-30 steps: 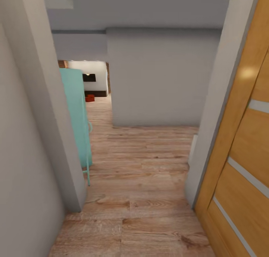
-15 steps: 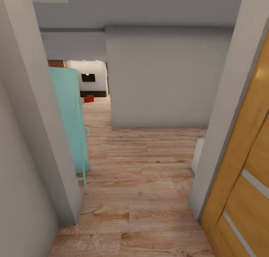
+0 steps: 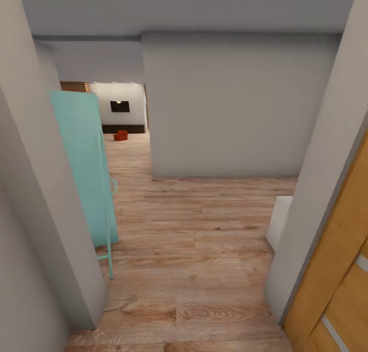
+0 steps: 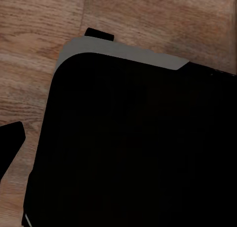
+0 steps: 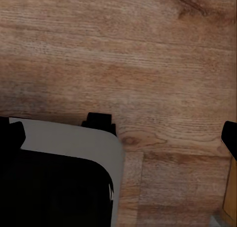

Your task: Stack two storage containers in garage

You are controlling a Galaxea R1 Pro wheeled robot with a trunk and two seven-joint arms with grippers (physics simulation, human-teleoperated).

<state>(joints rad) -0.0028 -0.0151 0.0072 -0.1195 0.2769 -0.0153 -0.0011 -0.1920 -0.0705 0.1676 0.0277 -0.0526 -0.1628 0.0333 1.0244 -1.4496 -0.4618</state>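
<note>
1. Beyond the doorway, the wood plank floor (image 3: 204,229) runs forward as a hallway, bare and pretty roomy up to the grey wall block (image 3: 225,107) straight ahead.
2. Left of that wall block there's a narrower passage leading further back, and way down at its far end sits a small orange-red storage container (image 3: 121,135) on the planks, just below a white wall with a black TV (image 3: 119,106). Too small from here to say if it's one bin or two together.
3. Left edge of the doorway is a grey wall corner (image 3: 46,198), and right behind it stands a tall teal panel thing (image 3: 82,163) with a thin teal leg or rail reaching the floor. It pinches the left side of the hall a bit.
4. Right of the doorway, a grey jamb (image 3: 317,198) with an orange wooden door (image 3: 337,270) swung open beside it; a white object (image 3: 280,221) pokes out just past the jamb, close to the floor.
5. Fingers: honestly can't tell for either arm. The left wrist view looks down at the robot's black base with a grey rim (image 4: 123,51) over the planks; the right wrist view shows the same sort of black-and-grey corner (image 5: 74,143) and floor. Dark tips sit at the picture edges in both, not enough to judge how far they're spread, and nothing seems held.
</note>
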